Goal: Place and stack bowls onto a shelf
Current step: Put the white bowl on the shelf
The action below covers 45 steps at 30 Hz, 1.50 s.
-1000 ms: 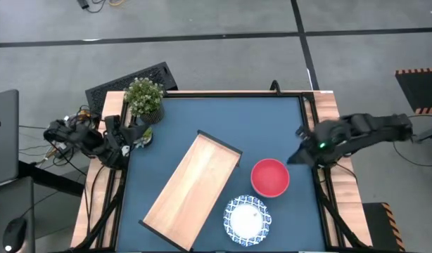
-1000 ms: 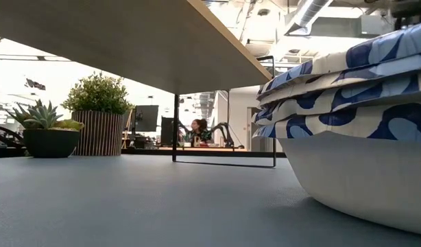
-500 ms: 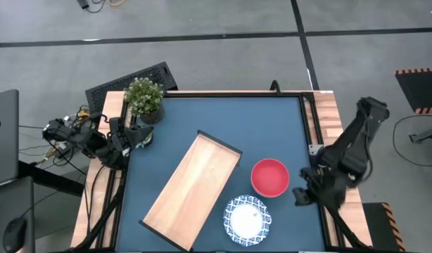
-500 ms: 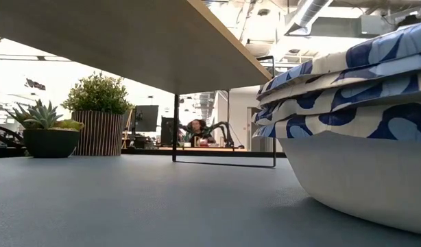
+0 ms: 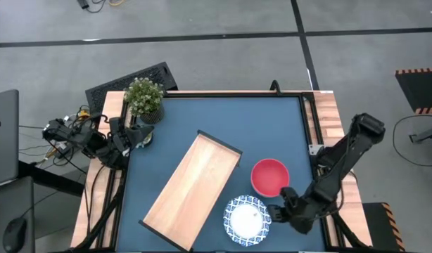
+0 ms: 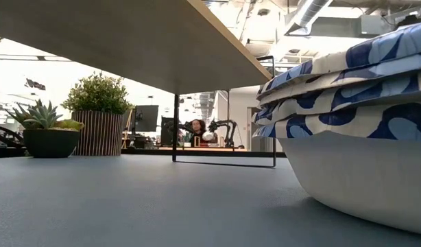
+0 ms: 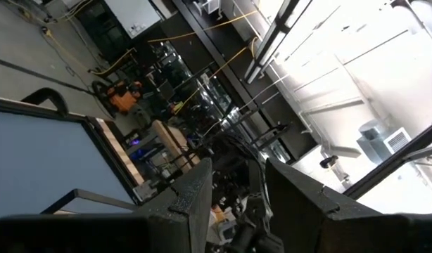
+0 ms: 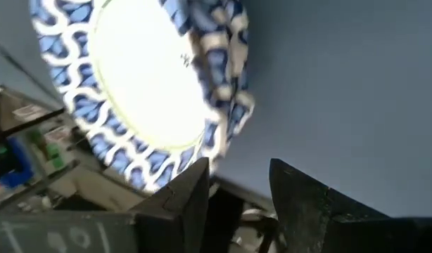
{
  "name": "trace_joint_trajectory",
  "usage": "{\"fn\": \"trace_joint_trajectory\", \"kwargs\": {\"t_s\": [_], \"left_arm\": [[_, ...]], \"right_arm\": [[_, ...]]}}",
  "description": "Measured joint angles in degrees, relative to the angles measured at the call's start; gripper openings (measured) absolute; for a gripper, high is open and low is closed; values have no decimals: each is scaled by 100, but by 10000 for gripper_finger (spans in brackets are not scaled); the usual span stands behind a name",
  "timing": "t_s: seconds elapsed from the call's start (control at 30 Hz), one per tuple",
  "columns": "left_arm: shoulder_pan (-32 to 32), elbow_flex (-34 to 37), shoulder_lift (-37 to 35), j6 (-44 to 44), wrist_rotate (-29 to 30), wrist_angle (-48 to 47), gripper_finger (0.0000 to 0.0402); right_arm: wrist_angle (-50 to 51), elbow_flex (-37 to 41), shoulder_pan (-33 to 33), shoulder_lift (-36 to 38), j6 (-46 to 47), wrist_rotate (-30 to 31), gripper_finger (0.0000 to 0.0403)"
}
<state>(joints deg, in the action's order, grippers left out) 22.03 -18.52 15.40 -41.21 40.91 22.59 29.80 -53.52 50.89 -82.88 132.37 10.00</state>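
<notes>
A stack of blue-and-white bowls [image 5: 248,219] sits on its base near the table's near edge; the low view shows the stacked rims [image 6: 347,89] close up. A red bowl [image 5: 270,177] rests just beyond the stack. The light wooden shelf [image 5: 191,190] lies slantwise left of both, raised on thin dark legs [image 6: 175,127]. My right gripper [image 5: 274,210] is open, low beside the stack's right side; its wrist view shows the patterned bowl [image 8: 145,91] just ahead of the fingers [image 8: 184,200]. My left gripper [image 5: 135,137] waits open at the table's left edge.
Two potted plants stand at the far left corner: a leafy one [image 5: 144,98] in a ribbed pot and a small succulent [image 6: 46,130]. Dark blue tabletop [image 5: 272,133] stretches between the shelf and the right edge. A person sits far off in the room [image 6: 195,130].
My right arm has swung from the table's right edge toward the near edge and down, bringing its gripper beside the right side of the blue-and-white bowl stack. The bowls and shelf have stayed where they were.
</notes>
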Motion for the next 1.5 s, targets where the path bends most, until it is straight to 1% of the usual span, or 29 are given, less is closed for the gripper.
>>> {"fn": "trace_joint_trajectory", "kwargs": {"t_s": [0.17,0.27,0.43,0.57,0.73,1.23,1.5], "left_arm": [[1,0,0,-50,4,0,121],[1,0,0,-61,9,-3,121],[1,0,0,-61,115,-20,121],[1,-1,0,-195,117,-108,121],[1,0,0,-352,116,-292,121],[1,0,0,-369,116,-267,121],[1,0,0,-407,114,-267,121]], "right_arm": [[1,2,-43,-261,-164,238,177],[-32,0,-26,-272,-289,388,177],[59,0,-37,-272,-435,440,177],[59,0,-71,-272,-620,659,177],[50,0,-152,-272,-757,671,177],[-174,0,-95,-272,-782,673,177],[-275,0,-39,-278,-800,787,177]]}}
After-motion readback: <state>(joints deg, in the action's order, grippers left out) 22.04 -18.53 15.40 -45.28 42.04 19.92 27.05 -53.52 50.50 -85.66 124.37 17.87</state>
